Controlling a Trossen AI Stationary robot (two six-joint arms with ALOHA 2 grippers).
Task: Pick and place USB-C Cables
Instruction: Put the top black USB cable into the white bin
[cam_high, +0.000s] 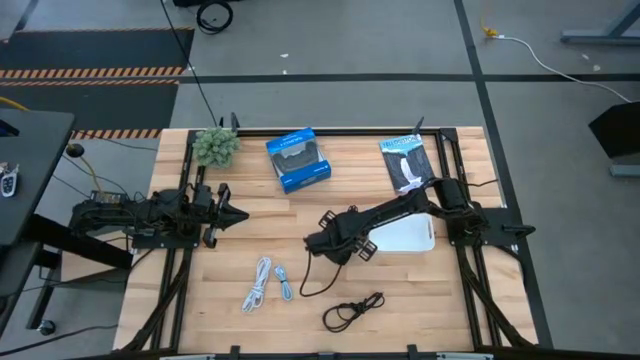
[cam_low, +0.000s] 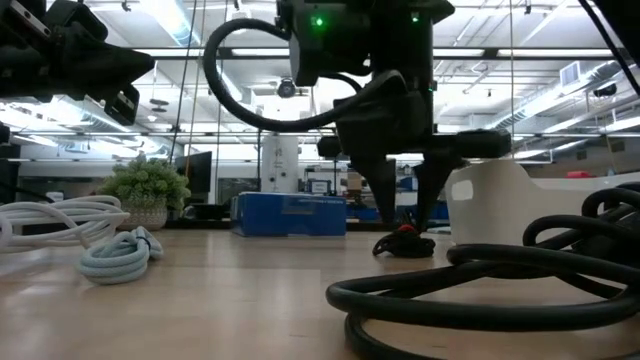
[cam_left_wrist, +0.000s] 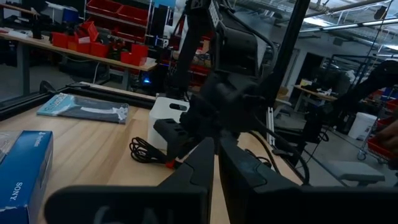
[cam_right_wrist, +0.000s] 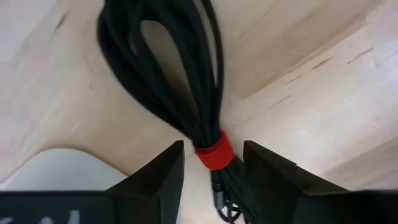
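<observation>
One black USB-C cable (cam_high: 313, 278) lies coiled on the table, bound by a red tie (cam_right_wrist: 214, 155). My right gripper (cam_right_wrist: 213, 149) is open above it and points down. Its two fingers stand on either side of the tied neck (cam_low: 402, 243) without visibly touching it. The second black cable (cam_high: 352, 312) lies nearer the front edge. The white cable (cam_high: 260, 283) and the pale blue-grey cable (cam_high: 284, 283) lie side by side to the left. My left gripper (cam_high: 243, 215) waits shut at the table's left, clear of all of them.
A white container (cam_high: 412, 237) sits just right of my right gripper. Along the far edge stand a small plant (cam_high: 215, 146), a blue box (cam_high: 298, 159) and a dark flat package (cam_high: 405, 161). Bare wood lies between the two arms.
</observation>
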